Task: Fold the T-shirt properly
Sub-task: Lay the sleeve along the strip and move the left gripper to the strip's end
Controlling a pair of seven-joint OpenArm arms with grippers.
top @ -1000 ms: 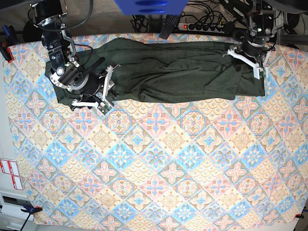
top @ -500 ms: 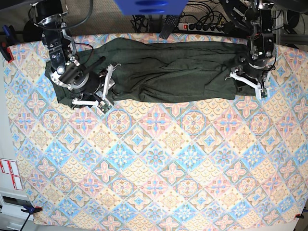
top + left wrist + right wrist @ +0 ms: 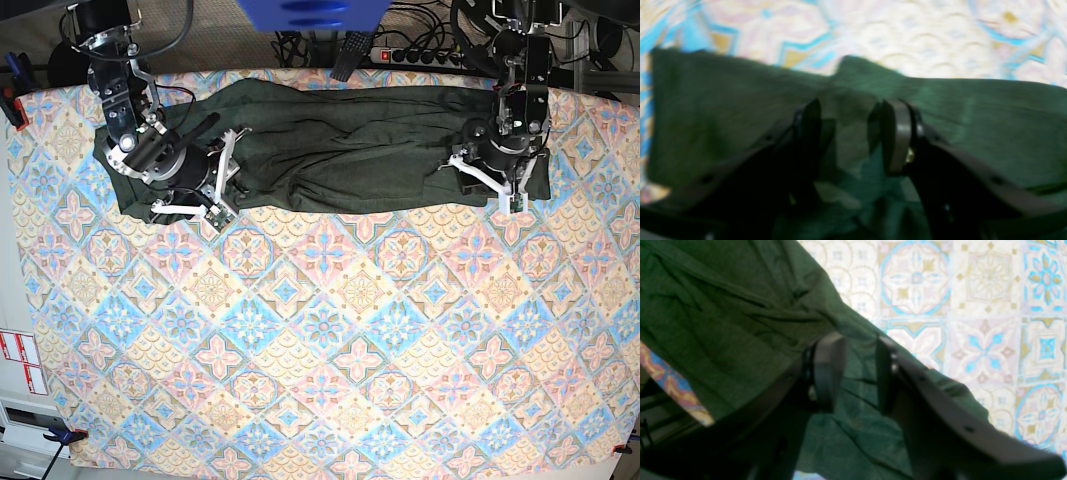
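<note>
The T-shirt (image 3: 340, 150) is dark olive green and lies in a long wrinkled band across the far part of the table. My right gripper (image 3: 222, 180) hovers over its left end near the front edge. In the right wrist view the right gripper (image 3: 857, 373) is open, with the T-shirt (image 3: 723, 323) beneath its fingers. My left gripper (image 3: 487, 183) sits over the shirt's right end. In the left wrist view the left gripper (image 3: 848, 133) is open just above the T-shirt (image 3: 990, 116), close to the cloth's edge. Neither gripper pinches any cloth.
A tablecloth (image 3: 320, 330) patterned in pastel tiles covers the table. A power strip (image 3: 420, 55) and cables run behind the far edge. A blue object (image 3: 310, 12) hangs at the top centre. Red-and-white labels (image 3: 22, 362) sit past the left edge.
My left gripper has come from the table's far right corner toward the front and left, onto the shirt's right end. My right gripper has shifted only slightly.
</note>
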